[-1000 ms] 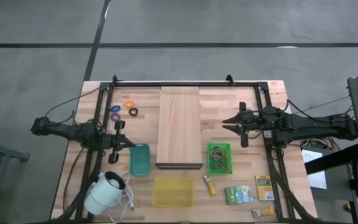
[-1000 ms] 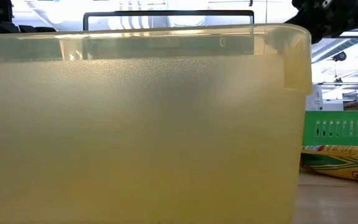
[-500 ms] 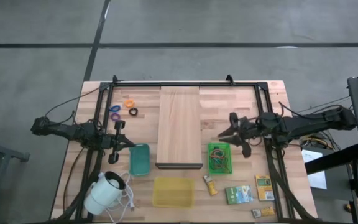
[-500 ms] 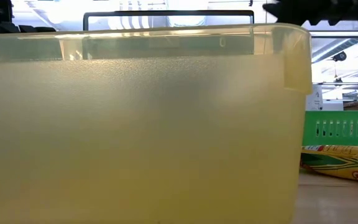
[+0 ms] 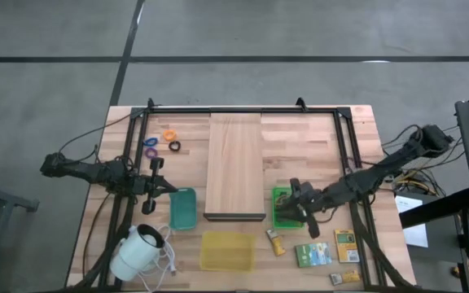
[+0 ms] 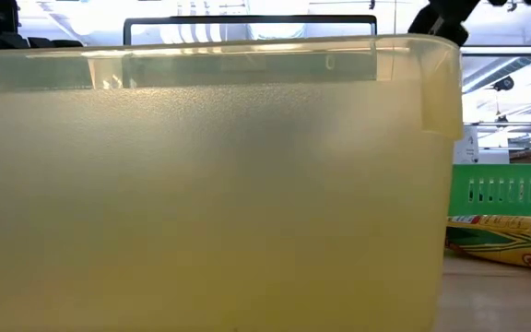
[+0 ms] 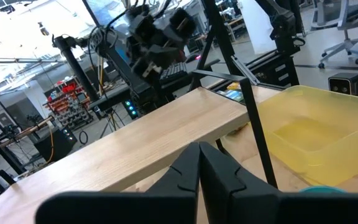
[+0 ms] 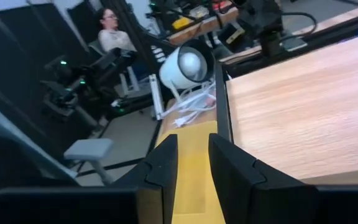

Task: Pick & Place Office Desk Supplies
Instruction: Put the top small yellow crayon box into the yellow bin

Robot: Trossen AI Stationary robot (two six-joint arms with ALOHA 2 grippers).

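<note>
right gripper (image 5: 295, 210): we see it high over the green bin (image 5: 284, 195), at the bin's side nearest the wooden board (image 5: 235, 165). Fingers (image 8: 164, 163) part open with a narrow gap; we can't tell whether anything is between them.
left gripper (image 5: 159, 186): parked over the table's left side, just beside the teal tray (image 5: 183, 208). Fingers (image 7: 188, 172) pressed together, nothing held.
rubber bands (image 5: 287, 213): a tangle inside the green bin, partly hidden by the right gripper.
rings (image 5: 163, 142): orange, purple and black ones loose on the table, left of the board, far side.
packets (image 5: 313, 255): we count a few near the right front corner, just past the green bin.
yellow bin (image 5: 227, 250): front centre, blocks most of the low view.
white corded device (image 5: 139, 250): front left corner.
</note>
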